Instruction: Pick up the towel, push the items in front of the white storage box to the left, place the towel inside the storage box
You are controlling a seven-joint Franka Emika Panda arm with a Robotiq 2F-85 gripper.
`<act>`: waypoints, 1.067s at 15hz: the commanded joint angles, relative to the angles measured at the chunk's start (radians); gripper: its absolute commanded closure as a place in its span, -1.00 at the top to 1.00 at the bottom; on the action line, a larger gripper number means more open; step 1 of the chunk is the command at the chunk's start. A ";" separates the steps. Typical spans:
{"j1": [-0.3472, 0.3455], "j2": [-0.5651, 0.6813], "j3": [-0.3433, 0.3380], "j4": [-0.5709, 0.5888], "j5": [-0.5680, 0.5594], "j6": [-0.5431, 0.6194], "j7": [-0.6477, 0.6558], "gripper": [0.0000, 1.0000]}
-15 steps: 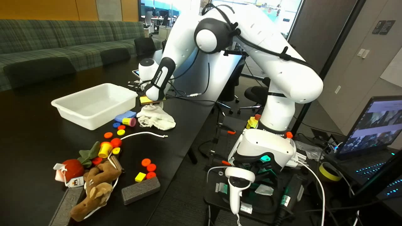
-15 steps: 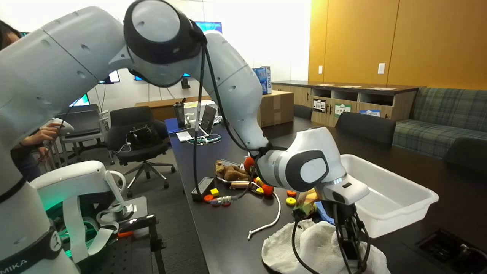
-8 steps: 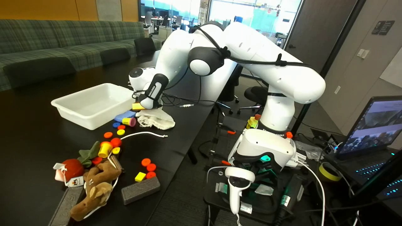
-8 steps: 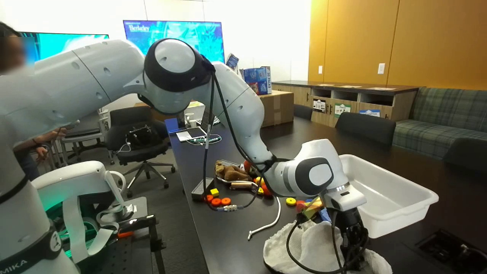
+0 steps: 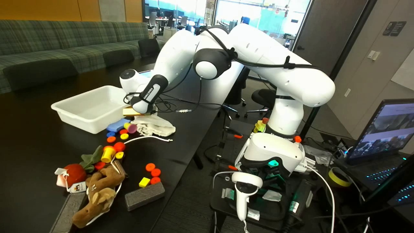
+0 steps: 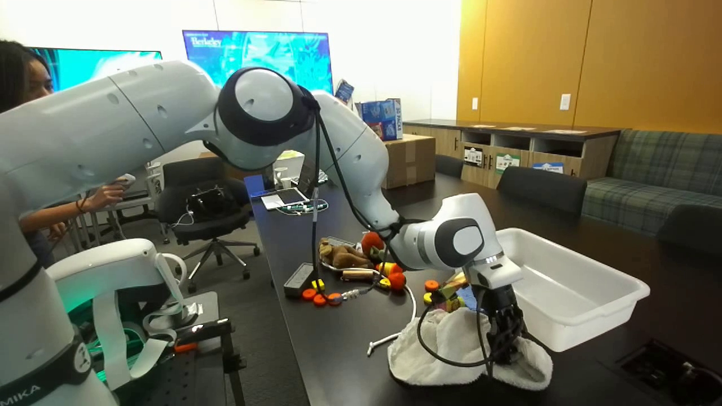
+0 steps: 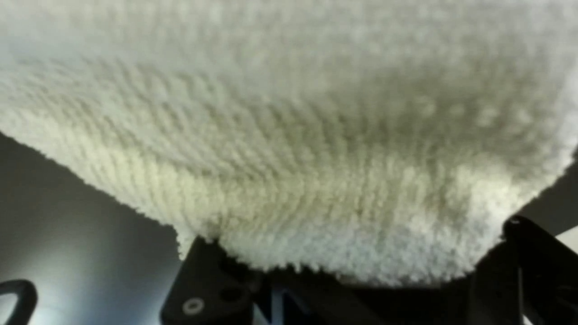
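The cream towel (image 5: 155,126) is bunched on the dark table beside the white storage box (image 5: 97,125). It also shows in an exterior view (image 6: 434,352) and fills most of the wrist view (image 7: 289,135). My gripper (image 6: 503,355) points down into the towel, beside the box wall. The towel bulges between the fingers and follows the gripper; the fingertips are hidden in it. In front of the box lie a yellow block (image 5: 132,112), a blue sponge (image 5: 118,125), a pink and yellow cup (image 5: 130,127) and several discs (image 5: 124,136). The box looks empty.
A white cord (image 5: 148,137) runs from near a yellow cup (image 5: 108,154). A brown plush toy (image 5: 105,191), a red plush tomato (image 5: 76,174), grey blocks (image 5: 145,196) and orange discs (image 5: 155,172) lie farther along the table. Cables hang from the arm.
The arm first came down, then moved toward the box and the items, with the towel moving along. The yellow block, blue sponge and pink and yellow cup shifted the same way.
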 commanded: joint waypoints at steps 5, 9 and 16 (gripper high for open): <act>0.005 0.053 0.116 0.116 -0.035 -0.018 0.022 -0.73; 0.046 0.052 0.163 0.134 -0.041 -0.017 0.026 -0.73; 0.169 0.021 0.256 0.131 -0.038 -0.016 0.018 -0.71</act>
